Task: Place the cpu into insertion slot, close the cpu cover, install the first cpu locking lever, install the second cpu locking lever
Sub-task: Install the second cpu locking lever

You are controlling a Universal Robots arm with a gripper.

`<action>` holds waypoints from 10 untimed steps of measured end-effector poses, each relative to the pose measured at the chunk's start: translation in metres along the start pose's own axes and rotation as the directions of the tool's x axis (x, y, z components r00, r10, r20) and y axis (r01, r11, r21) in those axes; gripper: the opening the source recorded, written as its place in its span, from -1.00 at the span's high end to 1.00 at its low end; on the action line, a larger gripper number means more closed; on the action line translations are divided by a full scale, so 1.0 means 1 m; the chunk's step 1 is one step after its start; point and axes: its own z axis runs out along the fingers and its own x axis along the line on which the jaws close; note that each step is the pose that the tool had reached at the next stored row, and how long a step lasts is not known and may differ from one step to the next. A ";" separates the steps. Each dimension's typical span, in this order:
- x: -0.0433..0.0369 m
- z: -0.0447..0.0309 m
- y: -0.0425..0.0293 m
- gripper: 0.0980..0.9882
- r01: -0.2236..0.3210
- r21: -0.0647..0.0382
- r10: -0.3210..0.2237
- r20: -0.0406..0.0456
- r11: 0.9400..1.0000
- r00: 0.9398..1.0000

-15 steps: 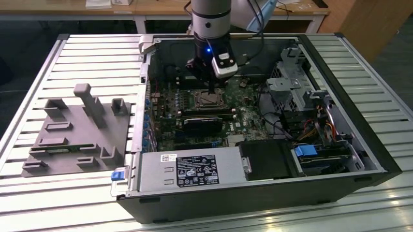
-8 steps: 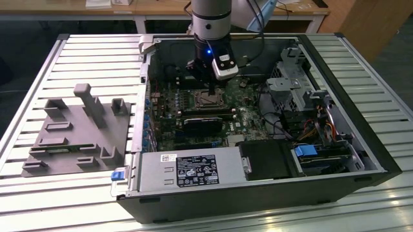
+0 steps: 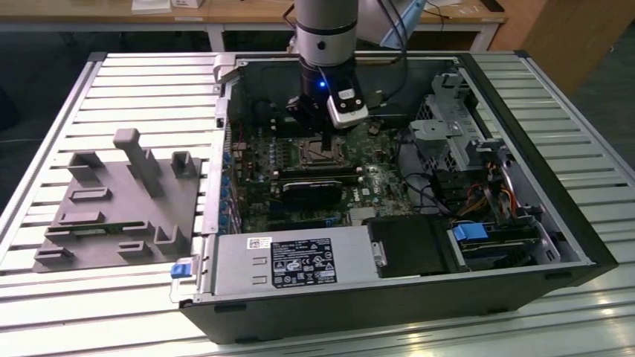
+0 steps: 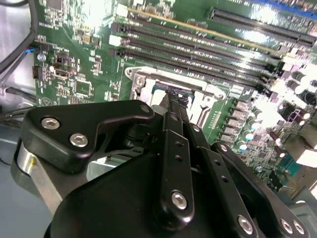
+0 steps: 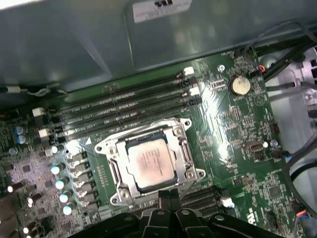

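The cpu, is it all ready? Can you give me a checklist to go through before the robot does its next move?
1. cpu lies flat, its silver top up: ok.
2. cpu cover is down, framing the cpu in its window: ok.
3. Both locking levers hooked: cannot tell.
4. hand sits at the cover's edge, not over the cpu: ok.
5. memory slots beside the cover have no cable across them: ok.

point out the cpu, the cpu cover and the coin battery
cpu (image 5: 150,162), first wrist view, middle of its silver top
cpu cover (image 5: 184,148), first wrist view, side rail of the metal frame
coin battery (image 5: 240,85), first wrist view, centre of its round face
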 end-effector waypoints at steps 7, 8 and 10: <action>-0.0033 0.0001 -0.0107 0.99 0.000 0.000 0.000 0.000 1.000 1.000; -0.0037 0.0001 -0.0120 0.99 0.001 0.000 -0.001 0.000 1.000 1.000; -0.0042 0.0004 -0.0145 0.99 0.005 0.000 -0.005 0.000 1.000 1.000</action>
